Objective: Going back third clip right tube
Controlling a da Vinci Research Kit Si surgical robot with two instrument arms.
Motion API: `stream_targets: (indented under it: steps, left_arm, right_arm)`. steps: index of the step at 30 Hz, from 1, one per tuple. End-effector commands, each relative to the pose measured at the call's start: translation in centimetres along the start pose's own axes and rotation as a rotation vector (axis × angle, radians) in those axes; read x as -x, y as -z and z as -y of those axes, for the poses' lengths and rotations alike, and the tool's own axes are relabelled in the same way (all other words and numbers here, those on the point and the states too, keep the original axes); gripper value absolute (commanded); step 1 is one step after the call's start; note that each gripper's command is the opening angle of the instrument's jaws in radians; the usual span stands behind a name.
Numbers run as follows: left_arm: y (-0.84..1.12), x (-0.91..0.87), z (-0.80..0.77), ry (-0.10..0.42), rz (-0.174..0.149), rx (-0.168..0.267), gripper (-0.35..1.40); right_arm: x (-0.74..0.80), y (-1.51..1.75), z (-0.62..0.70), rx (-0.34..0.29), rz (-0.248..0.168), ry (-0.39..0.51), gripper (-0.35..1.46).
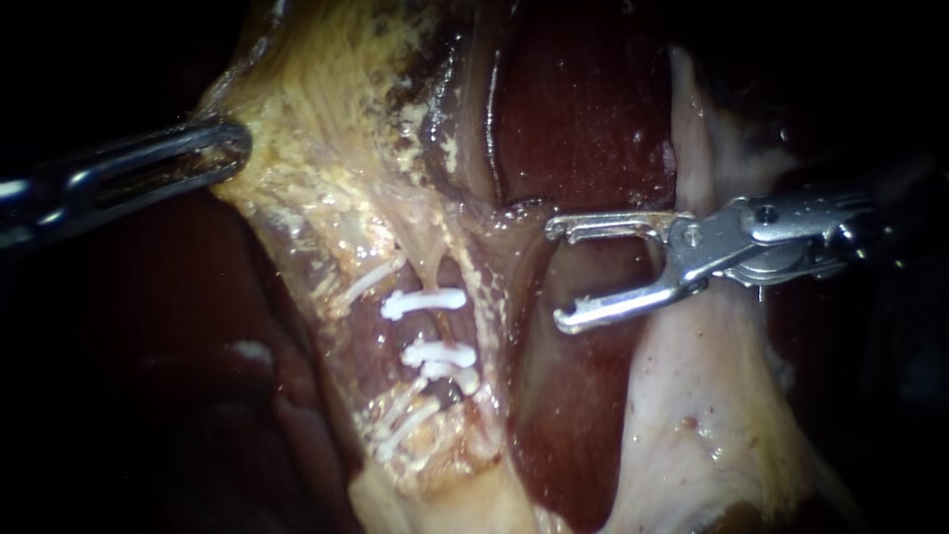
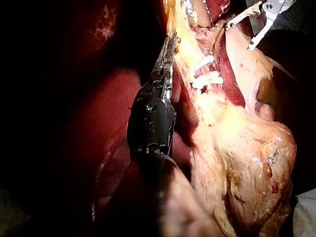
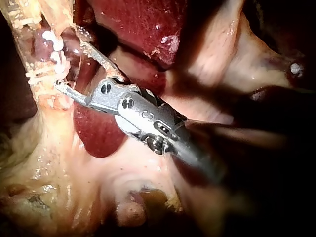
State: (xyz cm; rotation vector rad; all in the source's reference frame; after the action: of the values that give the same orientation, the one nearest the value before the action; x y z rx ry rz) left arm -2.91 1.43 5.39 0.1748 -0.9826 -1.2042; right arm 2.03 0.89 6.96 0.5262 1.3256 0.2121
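The right tube (image 1: 433, 329), a thin reddish-brown strand running down through the yellow fatty tissue (image 1: 326, 129), sits near the middle of the endoscope view. White plastic clips (image 1: 425, 302) lie across it, one above and a close-set cluster just below. Thinner white strands show on the tissue just to the left of them, and we cannot tell what these are.

Our right instrument (image 1: 559, 277), a silver metal shaft with a hinged tip, comes in from the right. Its claw stands wide open, with a clear gap between its two jaws and nothing gripped. It is near the clips but apart from them, and the dark red liver (image 1: 583, 109) shows behind it. In the right wrist view the open claw of this instrument (image 3: 69, 64) points toward the clips (image 3: 52, 42), with its lower jaw close to the fatty strand beneath them. A pale sheet of tissue (image 1: 692, 396) lies under the shaft.

Our left instrument (image 1: 235, 146), dark and slender, comes in from the left. Its claw is closed on the edge of the yellow fatty tissue, well apart from the clips. In the left wrist view this claw (image 2: 170, 47) lies flat together along that tissue, with the clips (image 2: 207, 79) beside it and the right instrument (image 2: 240, 35) open farther ahead.
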Motion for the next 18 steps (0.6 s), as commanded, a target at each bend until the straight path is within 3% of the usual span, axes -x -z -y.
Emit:
stream_targets:
  steps: [1, 12, 18]
  left_arm:
    - [-0.07, -0.04, 0.01, -0.002, -0.007, -0.002, -0.35]
    - [-0.96, -0.49, 0.16, -0.033, -0.08, -0.02, -0.35]
    - [-1.06, -0.53, 0.13, -0.036, -0.085, -0.023, -0.35]
  right_arm:
    - [0.02, 0.0, 0.01, -0.005, 0.0, 0.001, 0.6]
    - [0.03, 0.05, 0.03, -0.012, -0.001, 0.008, 0.6]
    - [0.01, 0.05, 0.05, -0.013, -0.001, 0.008, 0.6]
